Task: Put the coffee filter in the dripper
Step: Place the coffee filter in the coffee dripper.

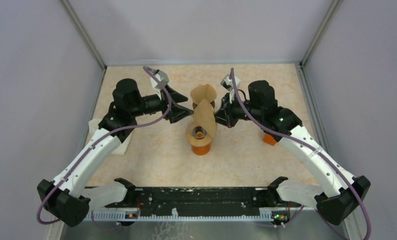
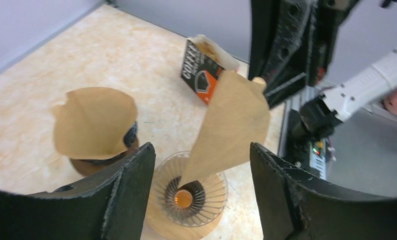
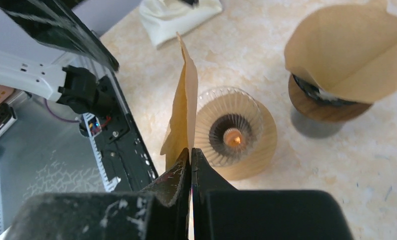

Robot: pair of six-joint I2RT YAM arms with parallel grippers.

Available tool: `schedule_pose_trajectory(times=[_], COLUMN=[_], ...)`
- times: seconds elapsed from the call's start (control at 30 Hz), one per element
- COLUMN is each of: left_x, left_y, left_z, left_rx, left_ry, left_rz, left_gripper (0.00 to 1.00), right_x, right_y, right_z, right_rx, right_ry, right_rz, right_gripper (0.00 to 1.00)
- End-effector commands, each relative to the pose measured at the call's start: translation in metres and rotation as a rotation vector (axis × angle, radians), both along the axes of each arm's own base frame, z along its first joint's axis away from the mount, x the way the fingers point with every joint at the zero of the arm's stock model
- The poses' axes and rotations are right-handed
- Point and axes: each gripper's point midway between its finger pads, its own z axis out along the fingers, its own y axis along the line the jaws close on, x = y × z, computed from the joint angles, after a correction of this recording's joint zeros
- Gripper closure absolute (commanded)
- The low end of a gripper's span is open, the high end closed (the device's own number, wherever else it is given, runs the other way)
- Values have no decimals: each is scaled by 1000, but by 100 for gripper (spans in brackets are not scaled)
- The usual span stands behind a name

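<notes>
**Coffee filter [image 2: 234, 125] hanging over the dripper, pinched by one hand**

Nearest the arm bases, the dripper [image 2: 206, 195] is standing at the middle of the tabletop [image 1: 151, 160], its ribbed glass cone facing up. The coffee filter is hanging directly above it, folded flat and point down, with the tip aiming into the cone. Whether the tip is touching the glass cannot be told.

At 2 o'clock from the dripper, the right hand [image 3: 190, 152] is clamping shut on the filter's upper corner and carrying all of its weight. At 10 o'clock, the left hand [image 1: 184, 111] is standing open, its fingers stopping just short of the filter.

Out at 9 o'clock a white cloth [image 1: 97, 129] is lying near the edge, and at 3 o'clock a box [image 2: 200, 75] of filters is resting.

Farthest back, at 12 o'clock, a second dripper [image 3: 326, 105] is holding its own spread paper [image 3: 351, 50].

The filter is looking very light, thin and limp, likely to crease or tear under a hard squeeze and to sway when moved. The top rim seems the best place to grip. The free hand would probably need to take the opposite rim edge so the flat fold can be opened into a cone before seating.
</notes>
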Motion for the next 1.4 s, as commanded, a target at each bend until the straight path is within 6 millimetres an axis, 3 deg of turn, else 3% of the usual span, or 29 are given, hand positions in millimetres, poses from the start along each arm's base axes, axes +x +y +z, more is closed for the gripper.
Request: schedule_pose_trajectory(times=[0.0, 0.3, 0.7, 1.03, 1.37], left_x=[17, 45, 46, 41, 16], left_y=[13, 39, 29, 9, -16], left_z=[20, -14, -40, -38, -14], left_rx=[0, 82, 283, 277, 109], left_ry=[9, 206, 230, 249, 287], left_rz=[191, 516, 800, 806, 679], left_gripper=[24, 21, 18, 18, 17], right_x=[1, -5, -5, -2, 2], right_y=[-14, -29, -34, -25, -22], right_z=[20, 32, 25, 19, 13], right_rx=[-31, -86, -287, -403, -489], right_ry=[9, 75, 139, 166, 199], right_rz=[-132, -253, -408, -502, -598], right_gripper=[100, 100, 100, 100, 100])
